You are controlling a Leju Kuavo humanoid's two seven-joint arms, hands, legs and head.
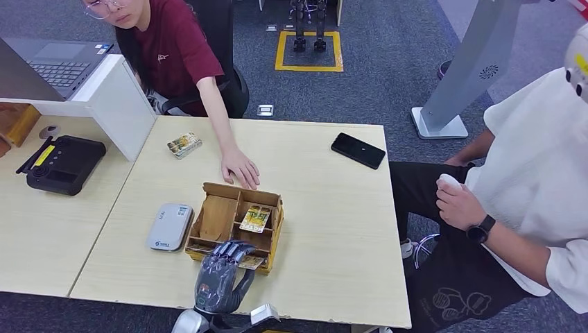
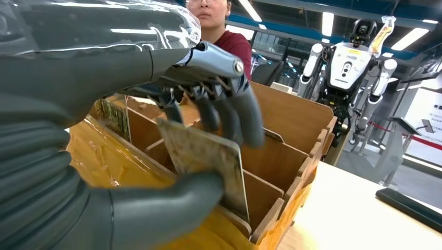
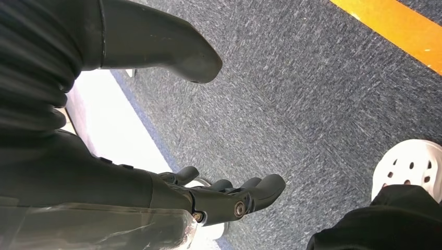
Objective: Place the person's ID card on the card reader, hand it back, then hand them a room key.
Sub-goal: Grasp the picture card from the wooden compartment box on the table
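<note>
The left robot hand (image 2: 172, 156) is nearest the lens: in the left wrist view its thick thumb and dark fingers (image 2: 237, 117) are clamped on a patterned card (image 2: 206, 161), which stands nearly upright in the near slot of the wooden organizer (image 2: 292, 156). This looks like the room key being drawn, though the print is too blurred to read. In the head view the same robot hand reaches over the organizer's near edge.

The bench (image 1: 333, 229) carries everything else. The person in the red shirt (image 1: 177, 48) sits at its far side, their hand (image 1: 239, 166) flat on the bench just beyond the organizer. A second person in white (image 1: 534, 173) sits off to the right. The grey card reader (image 1: 170, 226) lies just left of the organizer, with a card (image 1: 184, 145) near the divider and a black phone (image 1: 358, 150) well apart.

The coming move turns on this: the red-shirted person's hand lies straight ahead of the left robot hand, across the organizer, so the card must lift clear along its long axis, then travel forward. The right robot hand (image 3: 224, 195) hangs by the floor, fingers apart, holding nothing.
</note>
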